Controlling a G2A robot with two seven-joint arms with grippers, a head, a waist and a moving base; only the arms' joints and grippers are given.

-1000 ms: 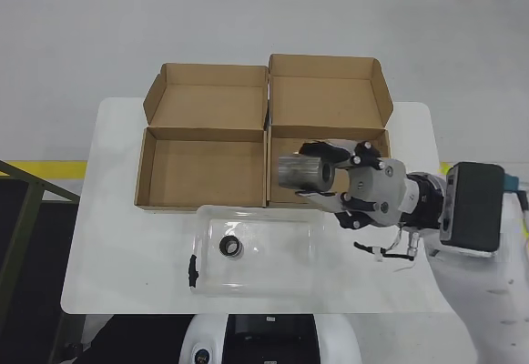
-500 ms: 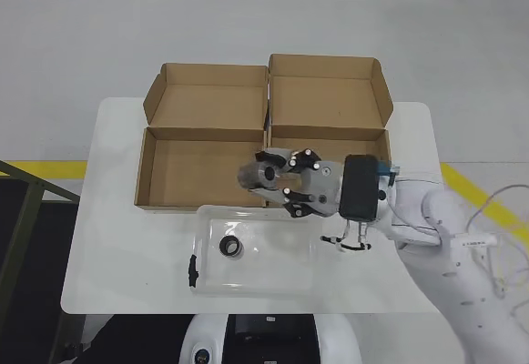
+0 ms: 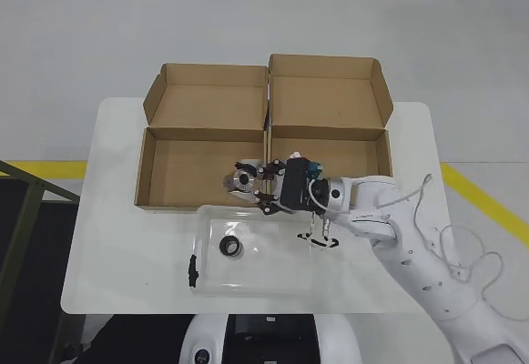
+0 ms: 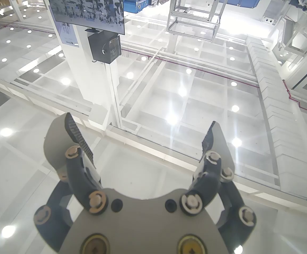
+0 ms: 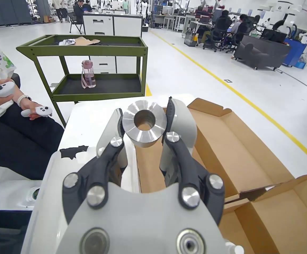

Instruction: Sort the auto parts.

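My right hand (image 5: pixel 145 116) grasps the metal bushing (image 5: pixel 144 131) over a cardboard box (image 3: pixel 178 173); a ring (image 3: pixel 231 246) lies unsorted in the tray (image 3: pixel 282 266).

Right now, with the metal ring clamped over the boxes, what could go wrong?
1. The right gripper holds the metal ring on its round side by the fingertips alone, so it may slip or twist out.
2. In the top view the ring hangs over the left box, close to where it meets the right box. Lowering could snag those walls or the clear tray just in front.
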